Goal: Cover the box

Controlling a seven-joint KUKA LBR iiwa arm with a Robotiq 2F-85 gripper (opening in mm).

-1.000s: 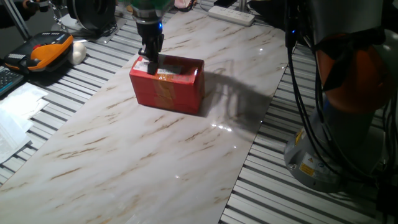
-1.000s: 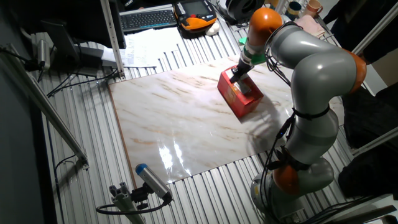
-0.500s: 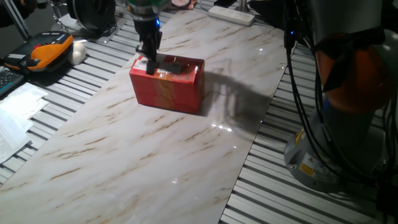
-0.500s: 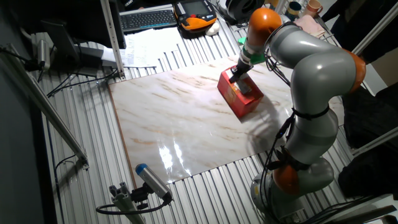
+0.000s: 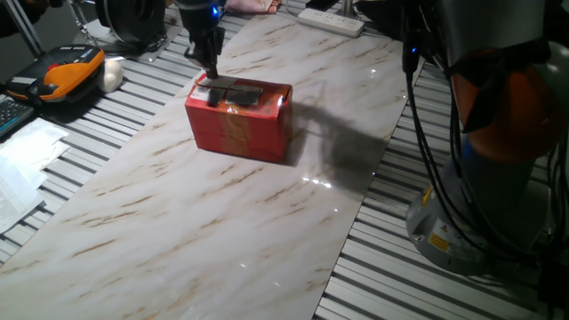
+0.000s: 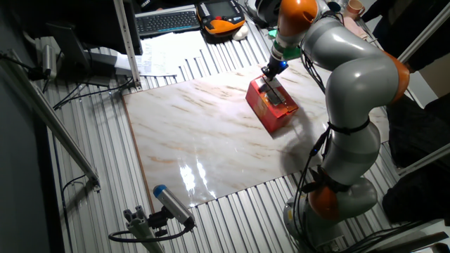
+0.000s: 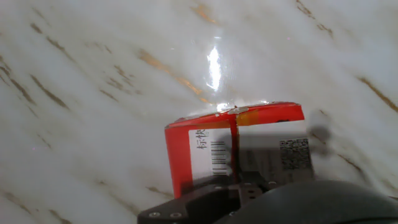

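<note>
The box [image 5: 240, 118] sits on the marble tabletop [image 5: 204, 222], toward 12 o'clock in one fixed view. The gripper [image 5: 207, 59] hangs just above its 9 o'clock end; the jaws are shut. Pressing the top flaps flat evenly seems wise.

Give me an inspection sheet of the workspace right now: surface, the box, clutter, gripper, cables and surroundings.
Surface: marble-patterned board on a slatted metal table, glare spots.
Job's things: red box upright on the board; top looks closed, white barcode label visible in the hand view.
Clutter: nothing seen on the board; orange handheld device, papers beside it on the slats.
Gripper: gripper above the box's top edge; shut.
Cables: black cables hang along the arm base.
Surroundings: keyboard, power strip.
</note>
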